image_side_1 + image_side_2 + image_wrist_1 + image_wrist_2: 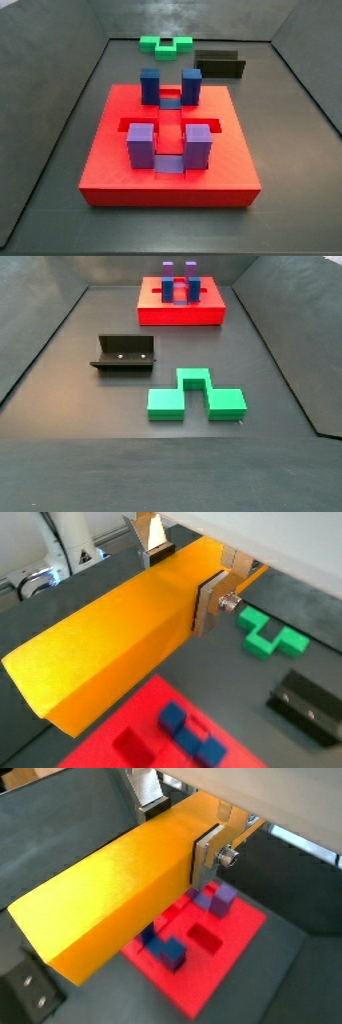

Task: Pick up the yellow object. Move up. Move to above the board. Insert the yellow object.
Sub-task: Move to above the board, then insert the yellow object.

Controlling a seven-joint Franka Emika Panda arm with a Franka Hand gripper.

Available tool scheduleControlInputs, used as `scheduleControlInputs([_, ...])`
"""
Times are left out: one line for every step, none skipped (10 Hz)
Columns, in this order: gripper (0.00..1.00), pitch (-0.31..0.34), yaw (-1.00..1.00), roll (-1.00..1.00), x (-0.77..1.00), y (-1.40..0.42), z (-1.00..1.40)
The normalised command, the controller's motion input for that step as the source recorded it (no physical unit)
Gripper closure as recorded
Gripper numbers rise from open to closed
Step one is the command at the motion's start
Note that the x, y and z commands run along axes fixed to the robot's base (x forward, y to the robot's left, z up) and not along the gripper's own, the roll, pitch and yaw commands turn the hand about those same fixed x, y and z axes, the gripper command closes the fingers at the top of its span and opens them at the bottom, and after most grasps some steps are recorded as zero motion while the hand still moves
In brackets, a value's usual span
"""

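Observation:
The yellow object [114,637] [114,893], a long plain yellow-orange bar, fills both wrist views. My gripper [181,580] [178,833] is shut on it, one silver finger [210,604] [206,858] pressed flat against each long side. The bar hangs well above the floor. The board [225,946] [127,734], a red slab with blue-purple posts [214,898], lies below, partly hidden by the bar. Both side views show the board [107,150] [201,314] with its posts [140,145] [181,281] upright. Neither the gripper nor the bar appears there.
A green notched block [271,634] [166,44] [194,399] lies on the dark floor away from the board. The black fixture [310,702] [27,993] [221,65] [124,353] stands between them. Sloped grey walls ring the floor.

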Motion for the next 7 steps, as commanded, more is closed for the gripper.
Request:
scheduleControlInputs([1.00, 0.166, 0.01, 0.05, 0.56, -0.74, 0.13])
scheduleControlInputs([1.00, 0.128, 0.01, 0.07, 0.31, -0.39, 0.08])
scheduleControlInputs([1.00, 0.084, 0.01, 0.06, 0.18, -0.24, 0.06])
scheduleControlInputs([1.00, 0.000, 0.00, -0.01, 0.00, 0.00, 0.00])
scheduleControlInputs([1.00, 0.000, -0.15, -0.16, 0.13, 0.00, -0.24])
scheduleControlInputs([1.00, -0.107, -0.23, -0.48, 0.17, 0.04, -0.12])
scheduleControlInputs([1.00, -0.130, -0.22, -0.49, 0.22, 0.02, -0.10])
